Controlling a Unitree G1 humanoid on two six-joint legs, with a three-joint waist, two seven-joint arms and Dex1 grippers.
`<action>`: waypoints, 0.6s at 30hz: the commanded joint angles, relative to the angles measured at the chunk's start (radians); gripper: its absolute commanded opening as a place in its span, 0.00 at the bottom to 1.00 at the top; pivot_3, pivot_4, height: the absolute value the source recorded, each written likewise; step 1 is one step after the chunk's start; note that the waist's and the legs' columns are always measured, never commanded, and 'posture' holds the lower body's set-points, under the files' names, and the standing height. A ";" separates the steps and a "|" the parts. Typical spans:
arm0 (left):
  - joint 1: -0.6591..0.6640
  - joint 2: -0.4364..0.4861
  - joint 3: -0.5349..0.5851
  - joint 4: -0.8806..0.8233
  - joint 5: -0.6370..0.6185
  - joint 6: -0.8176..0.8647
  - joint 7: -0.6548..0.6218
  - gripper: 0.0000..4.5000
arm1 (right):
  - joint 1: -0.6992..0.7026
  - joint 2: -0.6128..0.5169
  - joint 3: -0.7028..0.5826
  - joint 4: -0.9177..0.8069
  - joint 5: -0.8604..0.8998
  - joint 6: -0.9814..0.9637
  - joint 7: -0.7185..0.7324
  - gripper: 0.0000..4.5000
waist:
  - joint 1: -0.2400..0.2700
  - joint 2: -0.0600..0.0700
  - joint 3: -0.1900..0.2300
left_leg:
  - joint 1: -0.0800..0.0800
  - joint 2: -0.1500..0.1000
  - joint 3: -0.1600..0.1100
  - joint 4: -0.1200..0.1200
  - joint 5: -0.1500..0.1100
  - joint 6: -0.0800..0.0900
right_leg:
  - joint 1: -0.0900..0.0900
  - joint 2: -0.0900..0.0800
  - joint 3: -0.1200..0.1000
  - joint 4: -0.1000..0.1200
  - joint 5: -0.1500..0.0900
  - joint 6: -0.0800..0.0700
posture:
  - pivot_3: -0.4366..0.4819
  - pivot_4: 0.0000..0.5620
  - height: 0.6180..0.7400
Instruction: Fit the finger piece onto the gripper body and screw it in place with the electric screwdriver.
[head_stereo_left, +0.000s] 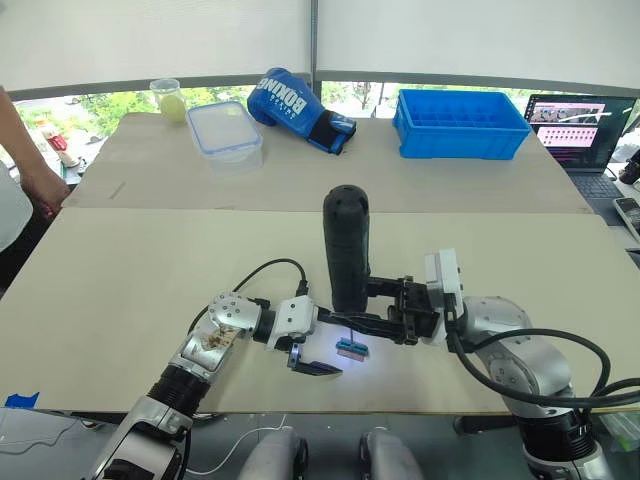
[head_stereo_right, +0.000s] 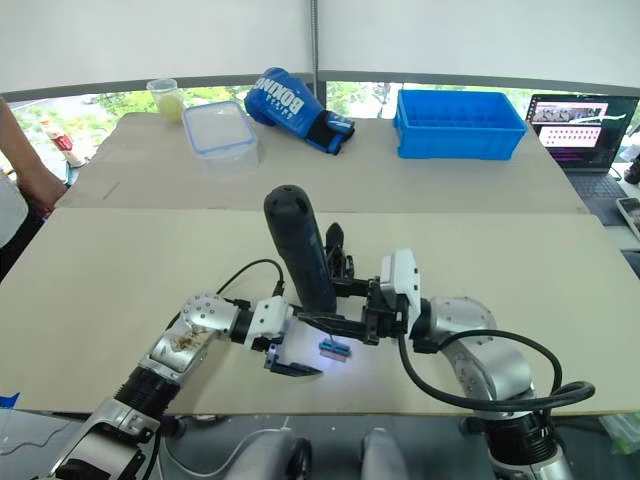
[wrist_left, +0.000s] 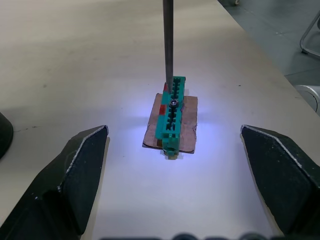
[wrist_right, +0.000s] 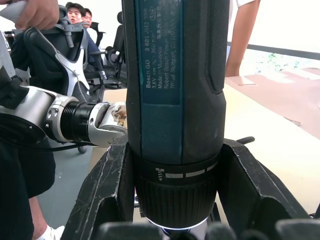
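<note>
Tool: long thick dark blue-black cylindrical electric screwdriver (head_stereo_left: 346, 245), upright, handle end up, thin silver metal bit (wrist_left: 168, 45) pointing straight down.
Right claw: right gripper (head_stereo_left: 355, 303) clenched round the lower collar of the electric screwdriver, one black finger on each side.
Left claw: left gripper (wrist_left: 173, 130) released, fingers spread wide, low over the pale wooden table (head_stereo_left: 150, 280), empty.
Under the bit: small green-and-black block (head_stereo_left: 351, 348) on a scrap of brown cardboard (wrist_left: 187, 125), between the left fingers and touching neither; bit tip at a small silver screw head on its top.
Task parts: small black chunky gripper body (head_stereo_right: 336, 252) probably the dark shape just behind the tool; finger piece not made out.
Step in hand: probably seating the bit on a screw.
Doing it well: keep the tool vertical, press lightly, centre the tip before spinning.
Risk: block likely light, liable to twist or skid unless steadied by the left fingers.
</note>
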 joint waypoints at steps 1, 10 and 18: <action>-0.021 -0.001 0.010 -0.017 -0.020 -0.003 0.000 1.00 | -0.006 0.010 -0.011 -0.027 0.013 -0.039 0.000 0.43 | 0.000 0.000 0.000 | 0.000 0.000 0.000 0.000 0.000 0.000 | 0.000 0.000 0.000 0.000 0.000 0.000 | 0.48 0.27 1.00; -0.022 -0.003 0.007 -0.019 -0.019 -0.005 0.000 1.00 | 0.001 0.006 -0.007 -0.036 0.013 -0.033 -0.003 0.43 | 0.000 0.000 0.000 | 0.000 0.000 0.000 0.000 0.000 0.000 | 0.000 0.000 0.000 0.001 0.000 0.000 | 0.48 0.27 1.00; -0.023 -0.008 0.006 -0.022 -0.022 -0.003 0.001 1.00 | 0.006 0.000 -0.010 -0.038 0.012 -0.033 0.000 0.43 | 0.000 0.000 0.000 | 0.000 0.000 0.000 0.000 0.000 0.000 | 0.000 0.000 0.000 0.001 0.000 0.000 | 0.48 0.27 1.00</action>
